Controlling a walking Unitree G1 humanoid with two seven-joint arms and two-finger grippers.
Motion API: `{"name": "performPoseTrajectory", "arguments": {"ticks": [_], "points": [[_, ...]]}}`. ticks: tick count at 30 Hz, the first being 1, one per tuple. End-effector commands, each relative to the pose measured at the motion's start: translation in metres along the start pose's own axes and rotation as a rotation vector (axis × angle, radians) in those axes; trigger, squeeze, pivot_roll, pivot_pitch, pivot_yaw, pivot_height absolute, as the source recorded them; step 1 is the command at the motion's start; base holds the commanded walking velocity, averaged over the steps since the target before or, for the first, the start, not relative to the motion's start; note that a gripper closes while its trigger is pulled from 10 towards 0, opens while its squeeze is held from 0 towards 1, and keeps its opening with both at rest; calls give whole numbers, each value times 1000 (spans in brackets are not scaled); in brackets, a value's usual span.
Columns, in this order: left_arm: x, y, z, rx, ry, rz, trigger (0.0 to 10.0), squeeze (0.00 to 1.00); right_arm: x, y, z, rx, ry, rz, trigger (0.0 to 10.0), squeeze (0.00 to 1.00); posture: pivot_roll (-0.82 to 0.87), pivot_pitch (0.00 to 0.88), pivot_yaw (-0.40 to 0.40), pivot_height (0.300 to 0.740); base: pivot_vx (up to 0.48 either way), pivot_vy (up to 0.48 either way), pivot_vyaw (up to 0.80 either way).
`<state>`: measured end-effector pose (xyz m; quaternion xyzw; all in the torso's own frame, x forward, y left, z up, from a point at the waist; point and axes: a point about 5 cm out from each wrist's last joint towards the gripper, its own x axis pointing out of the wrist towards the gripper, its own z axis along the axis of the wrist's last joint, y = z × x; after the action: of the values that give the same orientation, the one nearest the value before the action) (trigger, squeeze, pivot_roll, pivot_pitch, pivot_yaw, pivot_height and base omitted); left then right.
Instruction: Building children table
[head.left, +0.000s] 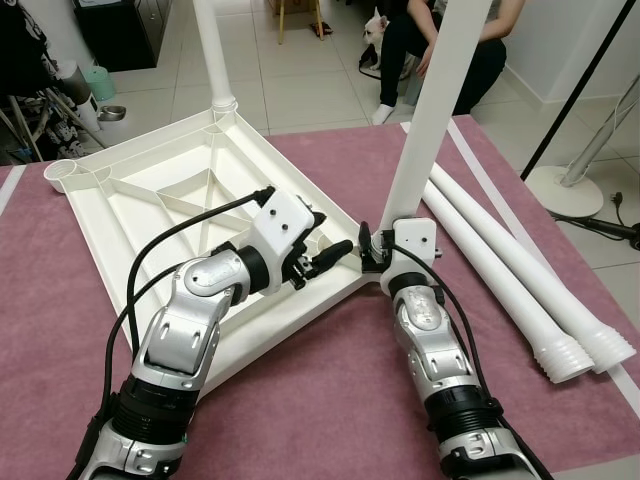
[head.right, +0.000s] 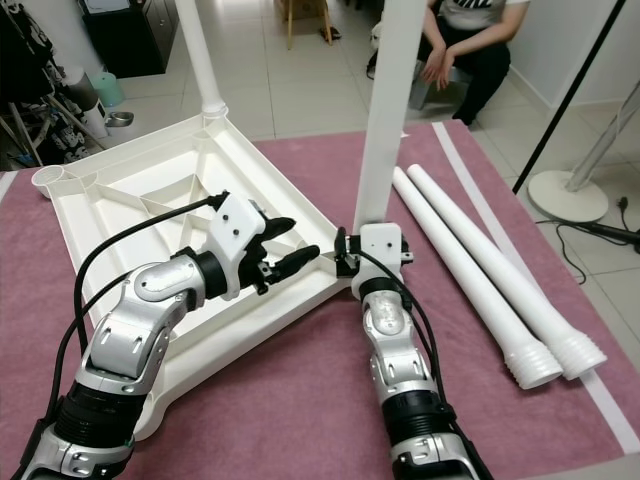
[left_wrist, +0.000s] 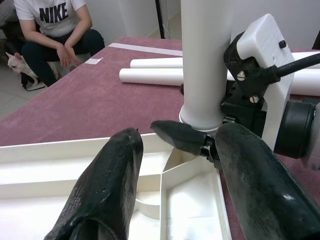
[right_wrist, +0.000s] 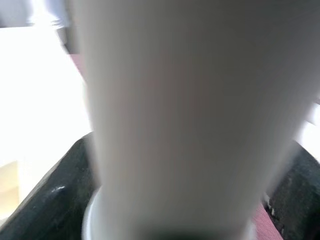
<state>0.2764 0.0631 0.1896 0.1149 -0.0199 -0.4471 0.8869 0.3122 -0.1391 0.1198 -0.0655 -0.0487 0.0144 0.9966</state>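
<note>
A white tabletop (head.left: 170, 190) lies upside down on a mauve cloth. One white leg (head.left: 212, 50) stands in its far corner. A second white leg (head.left: 430, 110) stands upright at the near right corner, and my right gripper (head.left: 380, 245) is shut on its base. In the right wrist view the leg (right_wrist: 190, 100) sits between the two black fingers (right_wrist: 47, 205). My left gripper (head.left: 325, 240) is open just left of that corner, over the tabletop rim, holding nothing. The left wrist view shows its spread fingers (left_wrist: 110, 185) facing the leg base (left_wrist: 202, 105).
Two loose white legs (head.left: 500, 260) lie side by side on the cloth to the right. A person (head.left: 450, 40) sits on a low stool on the tiled floor beyond, with a small dog (head.left: 377, 28) beside them. A round stand base (head.left: 565, 190) is at far right.
</note>
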Motion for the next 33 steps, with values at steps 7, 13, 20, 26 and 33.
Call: {"name": "performPoseTrajectory", "arguments": {"ticks": [7, 13, 20, 26, 33], "points": [[-3, 8, -4, 1, 21, 117, 10000, 0, 1, -2, 10, -31, -55, 84, 10000, 0, -13, 0, 106, 740, 0, 0, 0], [-3, 8, -4, 3, 22, 116, 10000, 0, -1, 6, 17, -57, -94, 186, 10000, 0, -13, 0, 106, 740, 0, 0, 0], [-3, 8, -5, 1, 23, 118, 10000, 0, 0, 6, 23, -96, -128, 229, 10000, 0, -13, 0, 105, 740, 0, 0, 0], [-3, 8, -5, 1, 23, 120, 10000, 0, 1, 4, 24, -123, -141, 248, 0, 0, -13, 0, 103, 740, 0, 0, 0], [-3, 8, -5, 2, 23, 123, 10000, 0, -1, 3, 23, -136, -139, 274, 0, 0, -11, 0, 104, 740, 0, 0, 0]]}}
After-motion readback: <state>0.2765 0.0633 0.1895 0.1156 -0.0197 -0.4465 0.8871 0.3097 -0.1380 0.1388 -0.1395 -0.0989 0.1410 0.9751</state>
